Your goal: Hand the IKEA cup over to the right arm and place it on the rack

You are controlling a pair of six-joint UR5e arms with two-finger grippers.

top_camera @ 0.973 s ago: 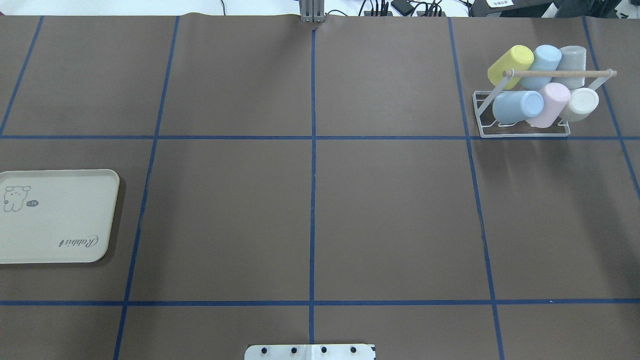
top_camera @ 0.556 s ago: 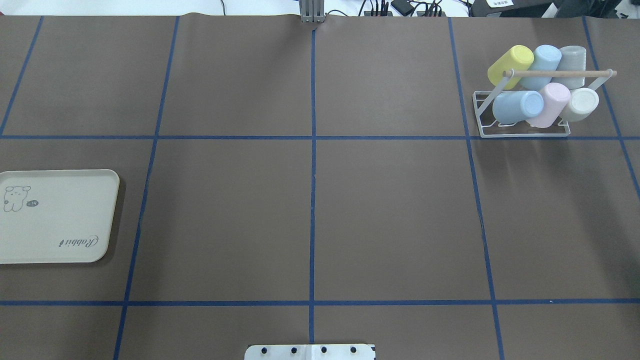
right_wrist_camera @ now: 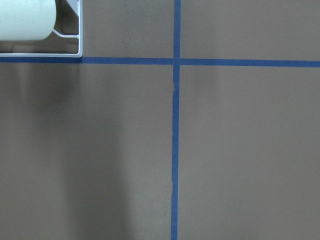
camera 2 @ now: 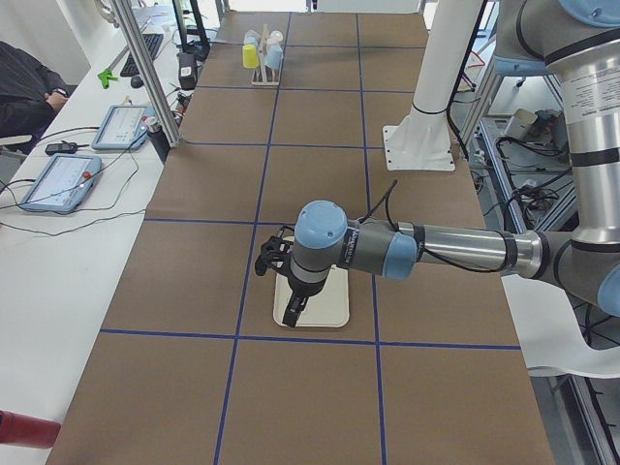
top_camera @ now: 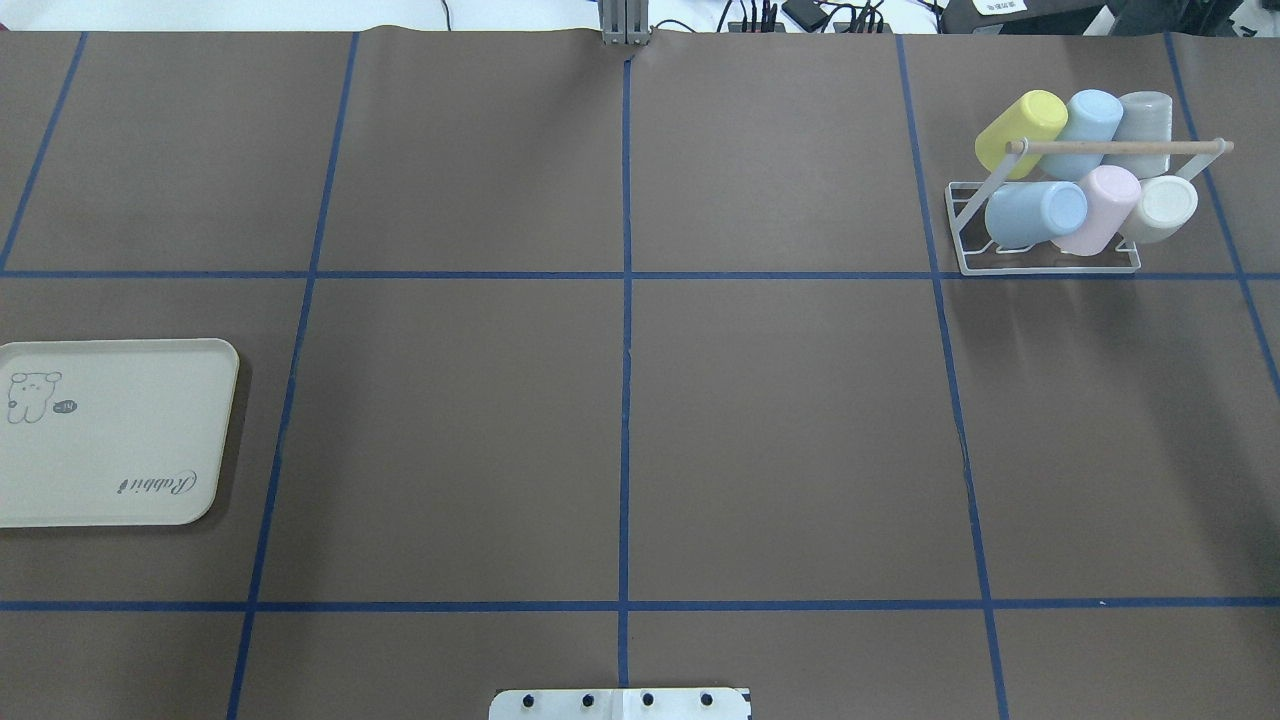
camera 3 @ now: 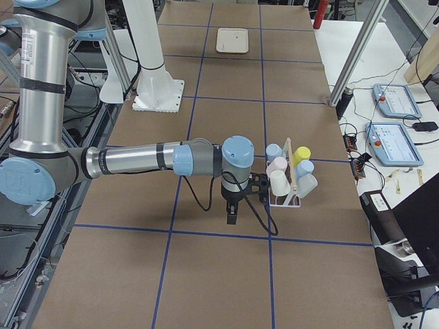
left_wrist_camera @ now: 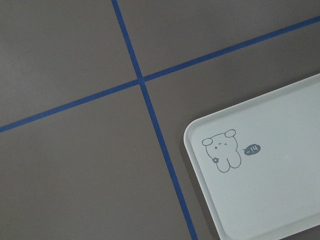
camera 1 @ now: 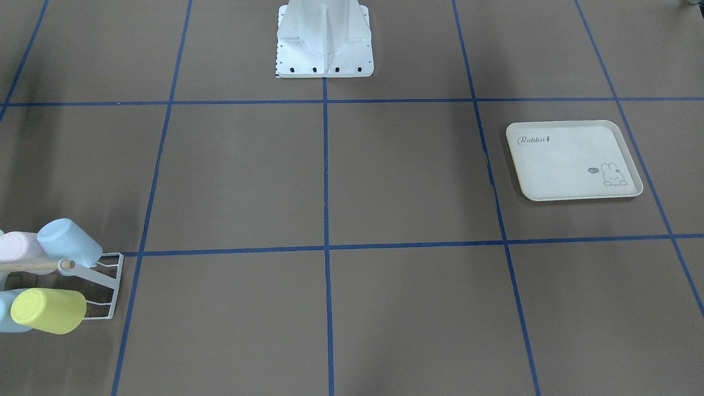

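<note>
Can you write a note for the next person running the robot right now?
Left tool: above the tray; open or shut, cannot tell.
Right tool: beside the rack; cannot tell either.
Neither visibly holds a cup.
Six cups sit on the rack; the tray is bare.
Done: seemingly everything.
Left: no loose cup in view.

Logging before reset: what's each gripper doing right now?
Left gripper: above the tray; open or shut, cannot tell, seen only from a side camera.
Right gripper: beside the rack; cannot tell, same reason.
</note>
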